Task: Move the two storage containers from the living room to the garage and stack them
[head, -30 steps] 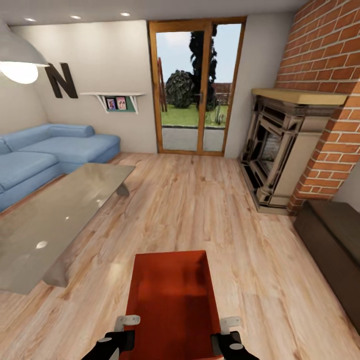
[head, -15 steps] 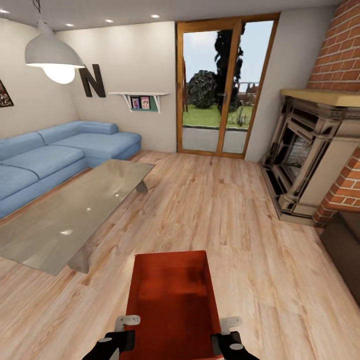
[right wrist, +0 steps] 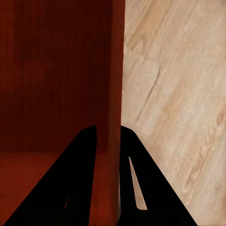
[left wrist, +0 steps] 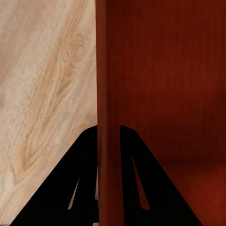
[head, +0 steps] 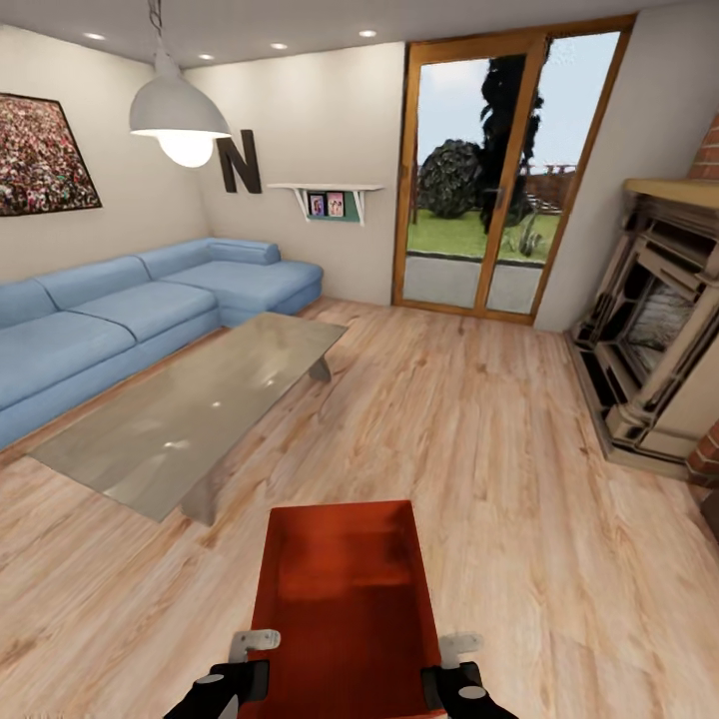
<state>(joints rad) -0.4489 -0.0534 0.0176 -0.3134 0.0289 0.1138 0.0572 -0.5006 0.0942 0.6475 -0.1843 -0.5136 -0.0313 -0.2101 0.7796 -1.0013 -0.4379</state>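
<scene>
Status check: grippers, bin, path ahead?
Left gripper and right gripper both shut on storage container walls. Container carried, still in living room. Coffee table ahead-left.

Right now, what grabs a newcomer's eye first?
The orange-red storage container, low and centre in the head view, with the left tool and right tool each clamped on a side wall. Beyond it are the glass coffee table and blue sofa at left.
</scene>
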